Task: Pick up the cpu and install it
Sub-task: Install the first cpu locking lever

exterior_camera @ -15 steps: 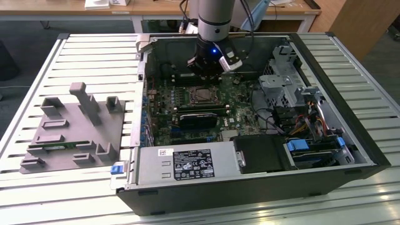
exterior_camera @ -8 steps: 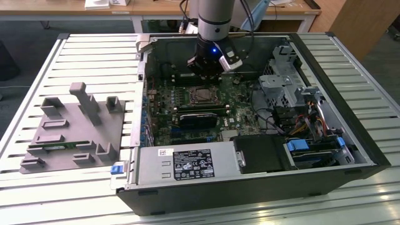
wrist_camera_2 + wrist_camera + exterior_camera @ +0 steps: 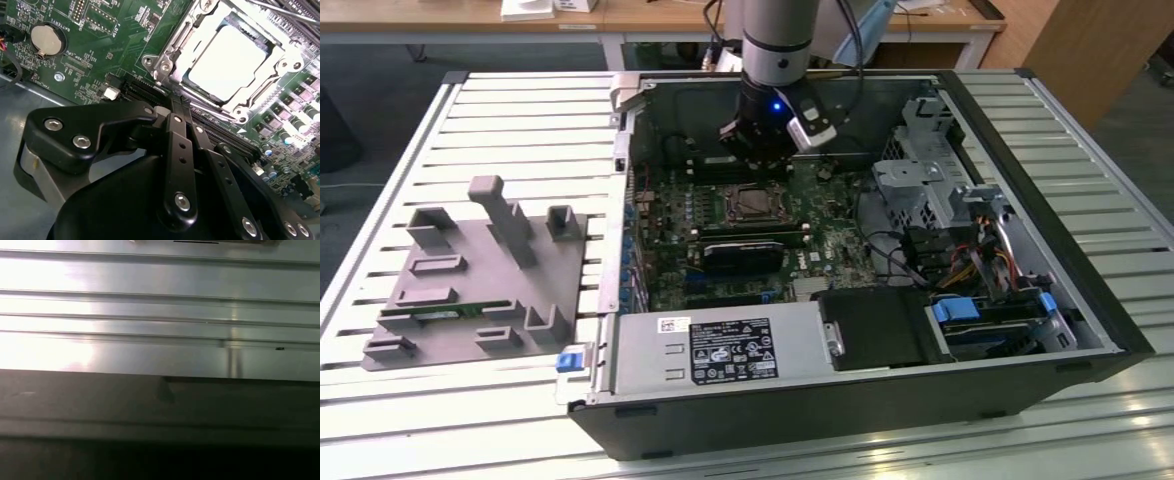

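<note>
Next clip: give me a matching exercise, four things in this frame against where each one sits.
Things:
1. cpu
2. gripper
3. grey fixture tray
4. round coin battery

Places:
A. on the slatted table, at the exterior view's left of the computer case
B. seated in the metal-framed socket on the motherboard
C. inside the open case, just above the socket
D. in a round holder on the green board, apart from the socket

Pairs: 1-B, 2-C, 3-A, 4-D

An open computer case (image 3: 881,410) lies on a slatted metal table (image 3: 520,110). A grey plastic holder (image 3: 480,275) rests beside it, toward the exterior view's left. A round coin battery (image 3: 46,40) sits on the green circuit board (image 3: 107,45).
</note>
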`<state>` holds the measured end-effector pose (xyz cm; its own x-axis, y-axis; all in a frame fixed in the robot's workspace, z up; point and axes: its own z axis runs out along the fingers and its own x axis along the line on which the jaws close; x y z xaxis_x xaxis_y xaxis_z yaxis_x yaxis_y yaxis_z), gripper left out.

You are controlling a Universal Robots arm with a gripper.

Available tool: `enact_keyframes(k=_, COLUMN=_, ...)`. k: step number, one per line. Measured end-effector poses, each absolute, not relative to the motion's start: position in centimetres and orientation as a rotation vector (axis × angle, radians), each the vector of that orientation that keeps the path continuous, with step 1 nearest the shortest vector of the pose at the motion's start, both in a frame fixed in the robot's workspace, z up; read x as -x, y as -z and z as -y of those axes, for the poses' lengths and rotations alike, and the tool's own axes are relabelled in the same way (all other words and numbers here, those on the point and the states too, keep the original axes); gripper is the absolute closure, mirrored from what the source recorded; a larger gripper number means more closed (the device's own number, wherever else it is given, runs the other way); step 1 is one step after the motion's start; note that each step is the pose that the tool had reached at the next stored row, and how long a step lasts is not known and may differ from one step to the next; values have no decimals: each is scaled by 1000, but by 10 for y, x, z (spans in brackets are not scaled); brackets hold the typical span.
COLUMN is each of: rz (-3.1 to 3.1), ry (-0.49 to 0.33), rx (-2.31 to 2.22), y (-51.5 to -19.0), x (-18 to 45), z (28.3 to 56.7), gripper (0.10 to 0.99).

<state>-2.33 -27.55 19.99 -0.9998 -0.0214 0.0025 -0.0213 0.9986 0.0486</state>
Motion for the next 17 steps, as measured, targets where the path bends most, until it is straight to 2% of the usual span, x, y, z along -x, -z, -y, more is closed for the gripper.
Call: enact_keyframes(k=17, rz=3138, ry=71, rx=-34, y=-201, x=23, z=277, gripper=980)
